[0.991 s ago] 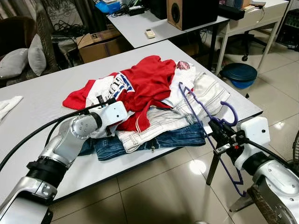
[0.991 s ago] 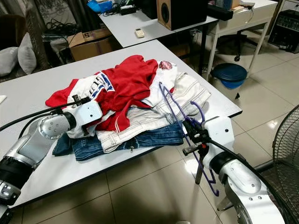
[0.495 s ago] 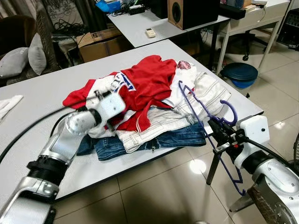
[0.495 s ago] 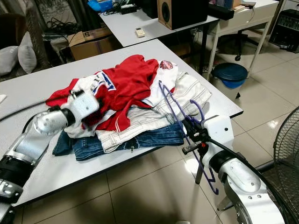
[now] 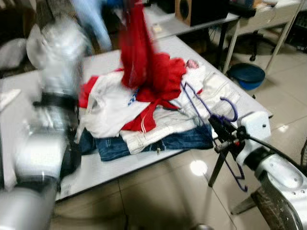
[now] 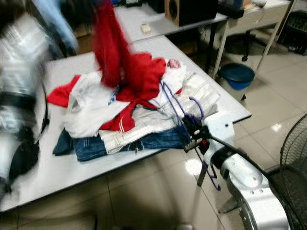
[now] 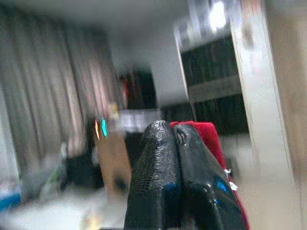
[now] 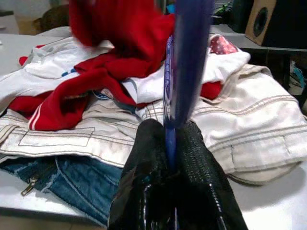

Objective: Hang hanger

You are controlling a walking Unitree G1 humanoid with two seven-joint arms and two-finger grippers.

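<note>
A purple wire hanger [image 5: 207, 108] leans over the table's front right corner, its hook over the clothes pile. My right gripper [image 5: 217, 131] is shut on its neck; in the right wrist view the black fingers [image 8: 144, 158] clamp the hanger [image 8: 188, 57]. My left arm [image 5: 55, 62] is raised and blurred. It holds a red garment [image 5: 137, 43] pulled high above the pile. In the left wrist view, my left gripper [image 7: 175, 132] is shut with red cloth [image 7: 206, 136] pinched at its tips. White trousers [image 5: 165, 125] and blue jeans [image 5: 144, 143] lie underneath.
The grey table [image 5: 103, 165] ends close to my right arm. Behind it stands a second desk with a black speaker [image 5: 199, 9]. A blue bin [image 5: 245, 75] sits on the tiled floor at right, and a fan grille [image 6: 293, 158] is at the far right.
My left arm has swung up fast from the pile, lifting the red garment with it. The right gripper and the hanger have hardly moved.
</note>
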